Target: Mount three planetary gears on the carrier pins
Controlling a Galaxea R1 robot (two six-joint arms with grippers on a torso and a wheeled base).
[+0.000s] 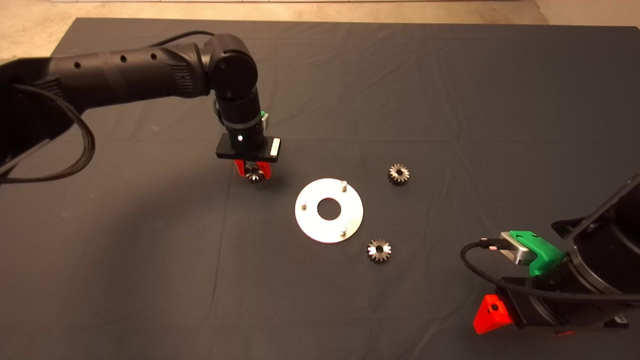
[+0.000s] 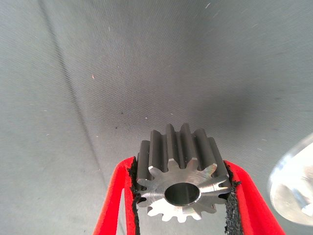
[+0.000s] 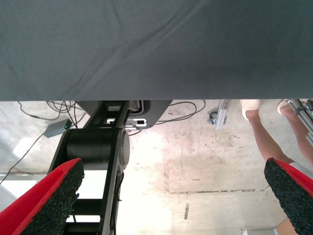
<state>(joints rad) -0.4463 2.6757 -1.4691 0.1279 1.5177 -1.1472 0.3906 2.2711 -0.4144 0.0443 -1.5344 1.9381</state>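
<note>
The left gripper (image 1: 255, 172) clamps a dull-steel toothed gear (image 2: 182, 177) between gritty black pads, left of the shiny disc (image 1: 329, 210) with bare pins (image 1: 344, 184). Two gears (image 1: 398, 174) lie on the mat. The right gripper (image 3: 168, 196), parked low right, gapes.

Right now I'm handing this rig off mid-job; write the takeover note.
Left gripper: shut on a gear, left of the disc, not yet over it.
Right gripper: open, empty, parked at the mat's lower right, away from the parts.
Disc: flat on the mat, its three pins all bare.
Two gears loose on the mat, right of the disc: one upper right, one lower right.
Done: first gear picked up.
Left: seat it, then the other two.
</note>
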